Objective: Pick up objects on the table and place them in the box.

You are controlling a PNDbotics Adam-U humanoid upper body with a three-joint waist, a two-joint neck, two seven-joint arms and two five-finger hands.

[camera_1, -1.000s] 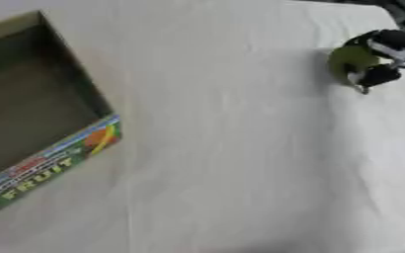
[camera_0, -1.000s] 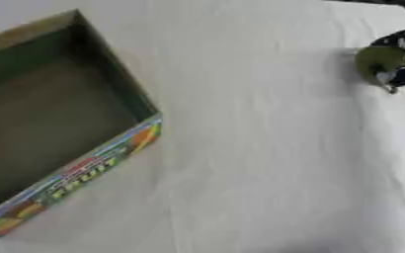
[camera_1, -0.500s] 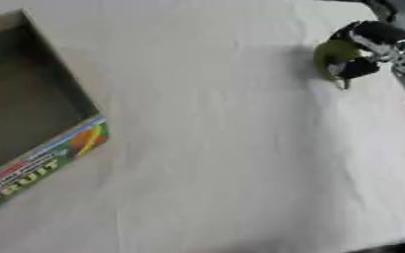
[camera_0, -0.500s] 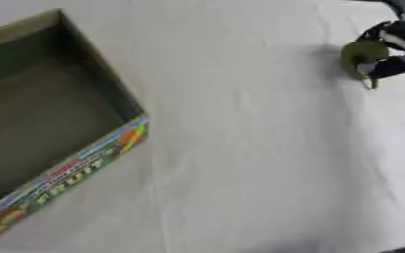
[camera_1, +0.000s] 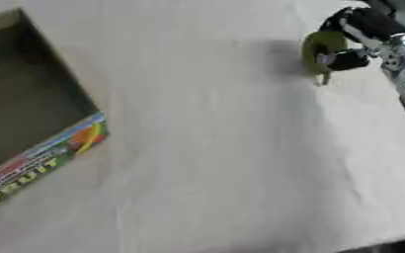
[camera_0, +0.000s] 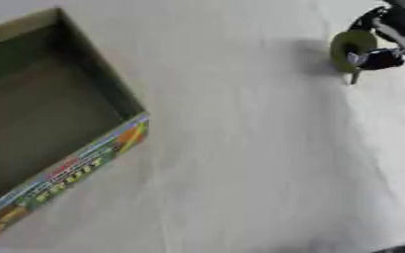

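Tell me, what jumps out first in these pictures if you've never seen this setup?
First the big open box at the left, dark inside, with a bright strip along its near wall reading FRUIT. Then, at the upper right, the black and silver right robot hand, its fingers curled round a small olive-green object above the pale cloth-covered table.

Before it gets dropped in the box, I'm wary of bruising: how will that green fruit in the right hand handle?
The green fruit looks rounded, so it would probably roll if released on the table. It keeps its shape inside the right hand, suggesting it is fairly stiff. A small stem-like tip pokes below and might snag.
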